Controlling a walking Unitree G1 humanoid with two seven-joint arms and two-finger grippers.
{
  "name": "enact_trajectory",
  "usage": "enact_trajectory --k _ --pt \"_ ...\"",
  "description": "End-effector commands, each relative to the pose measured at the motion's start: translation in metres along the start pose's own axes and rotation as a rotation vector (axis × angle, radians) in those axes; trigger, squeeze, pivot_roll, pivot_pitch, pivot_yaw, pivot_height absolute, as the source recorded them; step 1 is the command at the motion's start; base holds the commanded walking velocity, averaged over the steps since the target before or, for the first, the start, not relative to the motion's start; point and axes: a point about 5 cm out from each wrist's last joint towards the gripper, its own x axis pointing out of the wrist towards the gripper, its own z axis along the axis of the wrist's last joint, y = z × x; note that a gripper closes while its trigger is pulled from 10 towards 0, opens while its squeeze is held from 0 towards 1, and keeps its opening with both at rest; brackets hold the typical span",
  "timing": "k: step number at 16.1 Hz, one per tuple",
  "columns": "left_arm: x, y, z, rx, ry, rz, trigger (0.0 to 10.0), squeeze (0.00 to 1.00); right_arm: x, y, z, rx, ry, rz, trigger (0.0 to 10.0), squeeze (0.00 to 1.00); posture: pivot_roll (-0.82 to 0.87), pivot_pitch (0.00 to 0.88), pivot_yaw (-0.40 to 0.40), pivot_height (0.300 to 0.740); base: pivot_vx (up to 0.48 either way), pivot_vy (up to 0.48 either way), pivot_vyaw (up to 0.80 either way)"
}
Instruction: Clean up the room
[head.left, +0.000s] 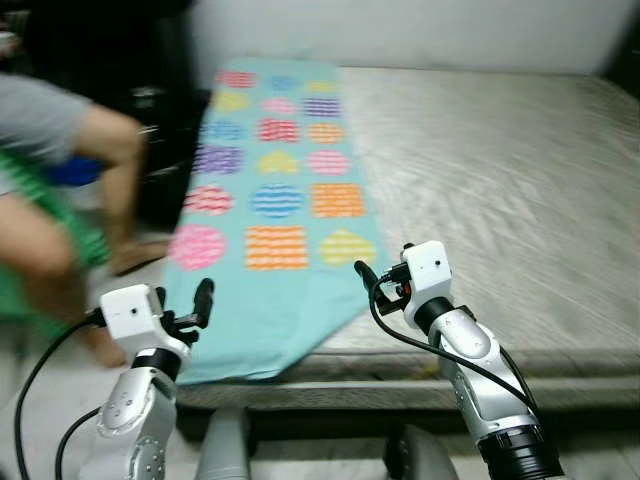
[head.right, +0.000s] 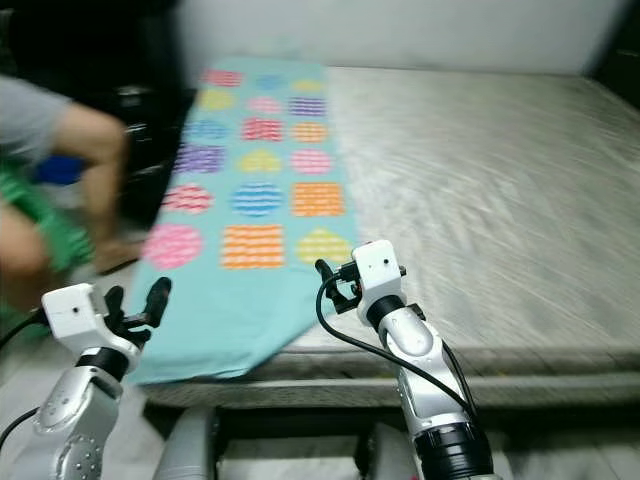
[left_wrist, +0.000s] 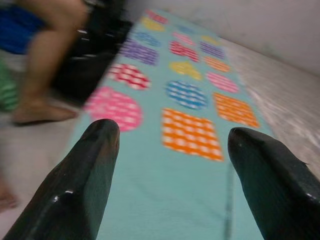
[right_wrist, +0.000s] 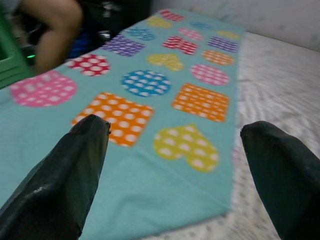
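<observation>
A teal blanket (head.left: 280, 200) printed with colourful hearts, circles and squares lies flat along the left side of a bare grey mattress (head.left: 500, 180). Its near corner hangs over the mattress's front edge. My left gripper (head.left: 203, 298) hovers in front of that hanging corner, low and to the left. In the left wrist view its fingers (left_wrist: 95, 165) stand wide apart and open, with the blanket beyond them. My right gripper (head.left: 370, 280) is over the blanket's near right edge. It is open in the right wrist view, where its fingers (right_wrist: 75, 165) frame a yellow heart (right_wrist: 186, 147), and it holds nothing.
A person (head.left: 60, 180) in a grey sleeve sits on a green plastic chair beside the bed at the left, a bare foot (left_wrist: 42, 112) on the floor. Dark furniture (head.left: 150, 100) stands behind them. The bed's front edge (head.left: 400, 395) runs just ahead of me. The views are blurred.
</observation>
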Motion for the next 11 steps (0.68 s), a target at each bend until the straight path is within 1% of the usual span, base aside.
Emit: enact_trajectory --k 1,3,6,8,11 --pt "-0.001 -0.001 0.000 0.009 0.008 0.000 10.0 0.00 0.002 -0.002 -0.002 -0.012 0.015 0.001 10.0 0.00 0.02 0.049 -0.038 0.596 0.000 0.000 0.71" --pt "-0.001 -0.001 0.000 0.011 0.009 -0.003 10.0 0.00 0.005 -0.002 -0.004 0.008 0.033 -0.009 10.0 0.00 0.02 0.049 -0.037 0.596 0.000 0.000 0.00" --pt "-0.002 -0.001 0.001 0.013 0.007 -0.001 10.0 0.00 0.013 0.004 -0.002 0.012 0.033 0.002 10.0 0.00 0.04 0.052 -0.036 0.596 0.000 0.000 0.00" --pt "-0.006 -0.001 0.004 0.019 0.005 0.000 10.0 0.00 0.022 0.015 0.001 0.031 0.021 0.016 10.0 0.00 0.05 0.069 -0.041 0.596 0.000 0.000 0.00" --pt "-0.013 -0.002 0.007 0.035 0.001 -0.005 10.0 0.00 0.031 0.031 -0.002 0.086 0.029 0.037 10.0 0.00 0.09 0.095 -0.041 0.596 0.000 0.000 0.00"
